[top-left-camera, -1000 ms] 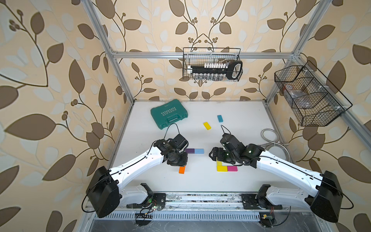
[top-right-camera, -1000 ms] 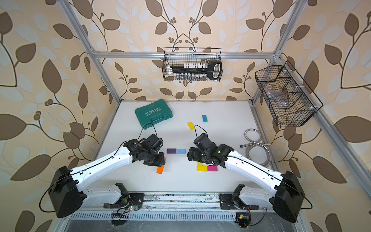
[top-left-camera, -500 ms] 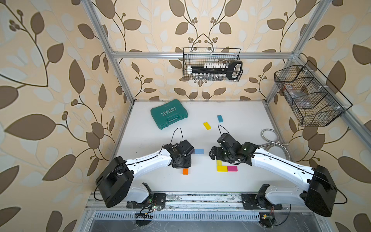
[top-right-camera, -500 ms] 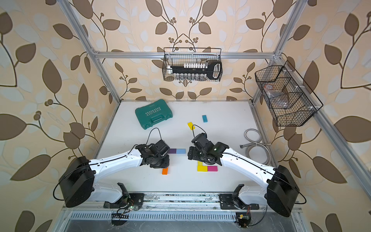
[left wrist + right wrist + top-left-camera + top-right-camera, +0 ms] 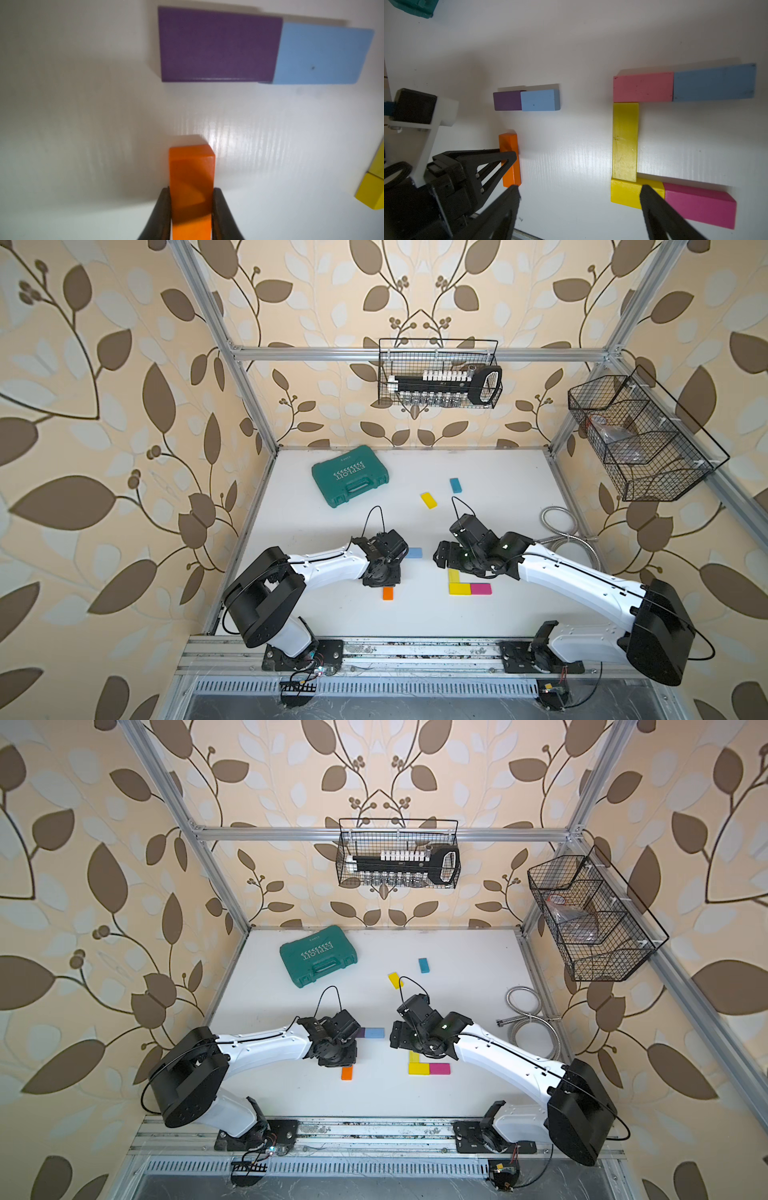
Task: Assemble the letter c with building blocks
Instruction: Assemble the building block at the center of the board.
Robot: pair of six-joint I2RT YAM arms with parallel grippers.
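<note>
Near the purple block, the left gripper has shifted the orange block rightward, jaws pinching it on the worktop; the right gripper hangs spread, empty.

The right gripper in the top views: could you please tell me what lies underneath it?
Beneath the right gripper only a yellow spine block pokes out; the rest is covered. The right wrist view shows a pink block and blue block there, capping that spine.
</note>
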